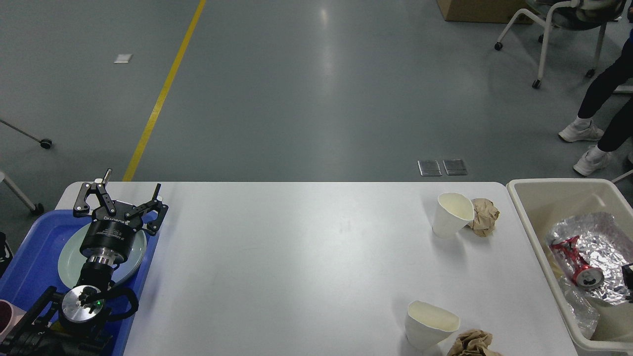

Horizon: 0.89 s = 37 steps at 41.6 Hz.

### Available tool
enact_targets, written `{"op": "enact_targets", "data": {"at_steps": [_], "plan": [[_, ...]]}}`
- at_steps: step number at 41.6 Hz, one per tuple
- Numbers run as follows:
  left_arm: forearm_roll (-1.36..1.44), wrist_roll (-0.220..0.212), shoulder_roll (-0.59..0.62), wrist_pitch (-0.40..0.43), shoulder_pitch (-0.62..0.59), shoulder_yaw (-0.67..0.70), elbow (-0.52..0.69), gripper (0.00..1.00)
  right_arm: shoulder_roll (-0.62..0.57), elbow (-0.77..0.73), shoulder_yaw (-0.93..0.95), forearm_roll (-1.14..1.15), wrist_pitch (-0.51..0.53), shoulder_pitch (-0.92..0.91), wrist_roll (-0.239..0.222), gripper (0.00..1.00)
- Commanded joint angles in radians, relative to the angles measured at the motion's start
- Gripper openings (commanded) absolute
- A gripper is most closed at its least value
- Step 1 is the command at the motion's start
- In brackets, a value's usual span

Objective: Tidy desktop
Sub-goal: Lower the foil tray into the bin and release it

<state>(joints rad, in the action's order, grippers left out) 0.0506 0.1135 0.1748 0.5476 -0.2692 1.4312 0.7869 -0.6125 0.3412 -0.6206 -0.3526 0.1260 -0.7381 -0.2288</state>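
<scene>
The white desktop carries two white paper cups, one at the back right and one at the front right. A crumpled brown paper ball touches the back cup, and another lies by the front cup. My left gripper hangs open and empty over the left edge, above a pale green plate. A crumpled foil tray with a crushed red can is held by my closed right gripper inside the cream bin. Only a dark sliver of my right gripper shows at the right border, holding the foil.
A blue tray at the left holds the plate and a dark pink cup. Clear plastic wrap lies in the bin. A person's legs and a wheeled chair stand on the floor at the far right.
</scene>
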Motion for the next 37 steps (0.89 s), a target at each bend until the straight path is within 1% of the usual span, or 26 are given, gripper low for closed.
{"op": "enact_targets", "data": {"at_steps": [1,4,6,9,14,24,25,27,29,30,32,37], "plan": [[0.0,0.0,0.0,0.0,0.001,0.0,0.0,0.96,0.098,-0.08,0.021,0.001,-0.123,0.095,0.0,0.0],[0.0,0.0,0.0,0.0,-0.001,0.0,0.0,0.96,0.149,-0.128,0.015,0.001,-0.141,0.129,0.0,0.0],[0.0,0.0,0.0,0.0,-0.001,0.0,0.0,0.96,0.207,-0.175,0.001,0.004,-0.152,0.158,0.0,0.0],[0.0,0.0,0.0,0.0,-0.001,0.0,0.0,0.96,0.246,-0.208,-0.01,0.004,-0.167,0.175,0.0,0.0],[0.0,0.0,0.0,0.0,-0.001,0.0,0.0,0.96,0.26,-0.212,-0.027,0.004,-0.201,0.177,0.0,0.0],[0.0,0.0,0.0,0.0,-0.001,0.0,0.0,0.96,0.273,-0.212,-0.028,0.004,-0.217,0.169,-0.001,0.0],[0.0,0.0,0.0,0.0,-0.001,0.0,0.0,0.96,0.273,-0.212,-0.028,0.004,-0.223,0.169,-0.001,0.04],[0.0,0.0,0.0,0.0,-0.001,0.0,0.0,0.96,0.273,-0.214,-0.03,0.004,-0.249,0.167,-0.001,0.42],[0.0,0.0,0.0,0.0,-0.001,0.0,0.0,0.96,0.272,-0.215,-0.031,0.004,-0.29,0.164,-0.001,0.77],[0.0,0.0,0.0,0.0,-0.001,0.0,0.0,0.96,0.272,-0.215,-0.03,0.004,-0.33,0.166,-0.001,1.0],[0.0,0.0,0.0,0.0,-0.001,0.0,0.0,0.96,0.272,-0.209,-0.03,0.004,-0.348,0.164,-0.001,1.0],[0.0,0.0,0.0,0.0,-0.001,0.0,0.0,0.96,0.275,-0.203,-0.03,0.004,-0.347,0.161,-0.001,1.0]]}}
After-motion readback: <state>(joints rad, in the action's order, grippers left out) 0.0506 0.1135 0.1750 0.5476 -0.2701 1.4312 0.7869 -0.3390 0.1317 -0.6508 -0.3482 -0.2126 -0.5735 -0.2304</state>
